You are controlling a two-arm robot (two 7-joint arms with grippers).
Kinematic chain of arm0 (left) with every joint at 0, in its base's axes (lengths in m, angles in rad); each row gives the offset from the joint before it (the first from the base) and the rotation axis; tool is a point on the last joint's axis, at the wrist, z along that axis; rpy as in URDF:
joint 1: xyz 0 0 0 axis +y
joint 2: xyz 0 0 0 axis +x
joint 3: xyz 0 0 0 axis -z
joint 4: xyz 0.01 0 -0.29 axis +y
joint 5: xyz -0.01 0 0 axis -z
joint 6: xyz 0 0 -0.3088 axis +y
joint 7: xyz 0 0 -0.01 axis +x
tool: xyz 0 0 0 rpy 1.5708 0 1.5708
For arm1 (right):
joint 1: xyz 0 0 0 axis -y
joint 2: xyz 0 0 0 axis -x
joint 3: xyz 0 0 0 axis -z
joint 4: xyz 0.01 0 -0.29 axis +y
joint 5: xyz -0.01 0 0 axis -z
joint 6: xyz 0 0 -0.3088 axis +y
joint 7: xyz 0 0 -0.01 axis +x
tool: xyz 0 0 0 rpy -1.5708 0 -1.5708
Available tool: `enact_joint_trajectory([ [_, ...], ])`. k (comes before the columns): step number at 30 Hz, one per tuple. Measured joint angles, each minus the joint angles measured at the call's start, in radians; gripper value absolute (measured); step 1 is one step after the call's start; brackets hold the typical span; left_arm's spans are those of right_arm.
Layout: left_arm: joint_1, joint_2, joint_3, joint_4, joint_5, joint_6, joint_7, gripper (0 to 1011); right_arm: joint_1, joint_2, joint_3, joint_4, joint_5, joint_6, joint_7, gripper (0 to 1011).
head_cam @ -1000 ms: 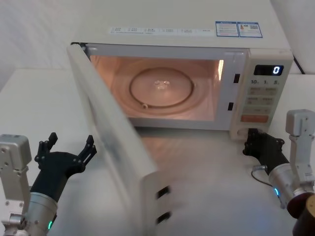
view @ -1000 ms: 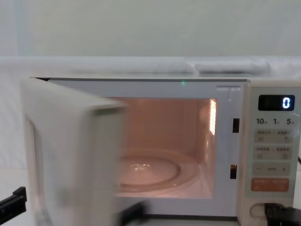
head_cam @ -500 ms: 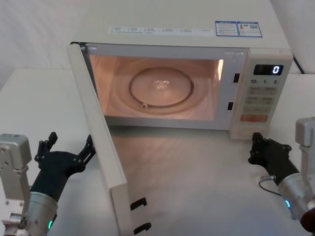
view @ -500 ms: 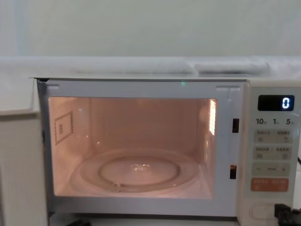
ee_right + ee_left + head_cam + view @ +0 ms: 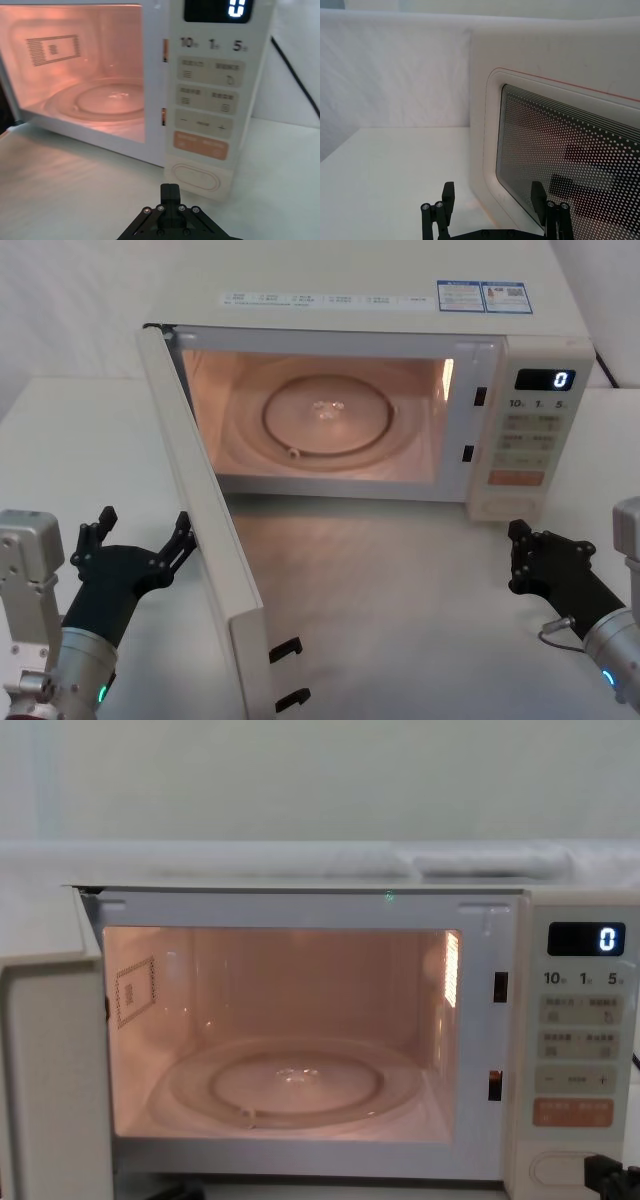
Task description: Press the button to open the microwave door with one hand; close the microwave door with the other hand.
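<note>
Left gripper (image 5: 140, 540) is spread wide with nothing in it, right up against the outer face of the microwave door (image 5: 205, 530), which hangs wide open on the left. Right gripper (image 5: 535, 558) is pinched closed, empty, just in front of the button (image 5: 508, 508) on the microwave (image 5: 400, 300). Cavity's lit.

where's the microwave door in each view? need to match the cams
Head view: microwave door swung open at left, edge toward the camera.
Chest view: at the lower left edge.
Left wrist view: its outer face and dotted window.
Right wrist view: just a dark sliver at the left edge.
Shared landmark: the lit glass turntable.
</note>
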Motion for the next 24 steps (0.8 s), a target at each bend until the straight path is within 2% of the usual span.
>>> enact_joint_trajectory([
  [12,0.000,0.000,0.000,0.000,0.000,0.000,0.000,1001,-0.013,0.051,-0.029,-0.019,0.018,-0.014,0.029,0],
  [24,0.000,0.000,0.000,0.000,0.000,0.000,0.000,1001,-0.016,0.057,-0.036,-0.020,0.026,-0.015,0.030,0],
])
